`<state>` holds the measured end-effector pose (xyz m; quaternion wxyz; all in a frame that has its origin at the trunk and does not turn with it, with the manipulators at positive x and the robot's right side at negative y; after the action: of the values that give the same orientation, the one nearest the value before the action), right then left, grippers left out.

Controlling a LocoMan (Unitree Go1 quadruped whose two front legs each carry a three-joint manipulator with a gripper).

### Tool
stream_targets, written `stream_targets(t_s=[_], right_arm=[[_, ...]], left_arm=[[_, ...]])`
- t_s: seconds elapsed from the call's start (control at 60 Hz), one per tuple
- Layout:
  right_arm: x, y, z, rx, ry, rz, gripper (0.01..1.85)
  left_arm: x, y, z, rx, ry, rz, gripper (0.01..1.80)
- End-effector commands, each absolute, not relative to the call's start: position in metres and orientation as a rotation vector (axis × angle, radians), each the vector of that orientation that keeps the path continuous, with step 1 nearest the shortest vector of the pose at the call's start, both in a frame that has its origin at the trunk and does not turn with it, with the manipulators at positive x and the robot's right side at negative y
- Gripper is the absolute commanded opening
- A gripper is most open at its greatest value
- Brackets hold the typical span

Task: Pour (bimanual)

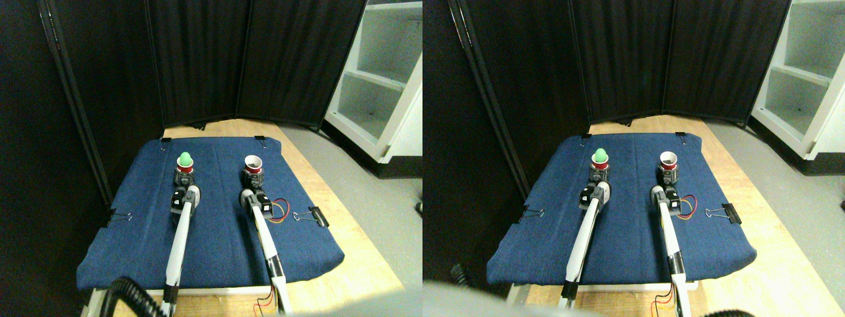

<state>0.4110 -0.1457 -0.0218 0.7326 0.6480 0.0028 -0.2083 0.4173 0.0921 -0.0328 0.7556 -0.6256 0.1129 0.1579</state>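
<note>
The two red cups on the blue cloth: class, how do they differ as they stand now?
The left cup is topped by a green ball; the right cup shows an open white inside with nothing seen in it. The left cup stands at the left gripper, the right cup at the right gripper. Both are red, upright and on the blue cloth.

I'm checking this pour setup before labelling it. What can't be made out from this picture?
- Stereo pair view: grip of the left gripper on the red cup with the green ball; too small.
- Same for the right gripper at the open red cup with white inside.
- Open cup's contents: too small.
- Both arm bases: cut off by the bottom edge.
</note>
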Motion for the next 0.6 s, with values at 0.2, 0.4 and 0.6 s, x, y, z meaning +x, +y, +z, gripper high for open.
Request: stream_targets(t_s=[0.2, 0.4, 0.6], right_arm=[[0.41, -0.143, -0.031, 1.396, 0.015, -0.501, 0.33], [0.408, -0.143, -0.035, 1.438, 0.03, -0.511, 0.33], [0.407, -0.144, -0.036, 1.499, 0.06, -0.549, 0.33]], left_arm=[[0.415, 0.098, -0.045, -1.376, 0.242, 0.375, 0.33], [0.414, 0.1, -0.05, -1.358, 0.236, 0.395, 0.33], [0.412, 0.101, -0.053, -1.347, 0.228, 0.417, 0.33]])
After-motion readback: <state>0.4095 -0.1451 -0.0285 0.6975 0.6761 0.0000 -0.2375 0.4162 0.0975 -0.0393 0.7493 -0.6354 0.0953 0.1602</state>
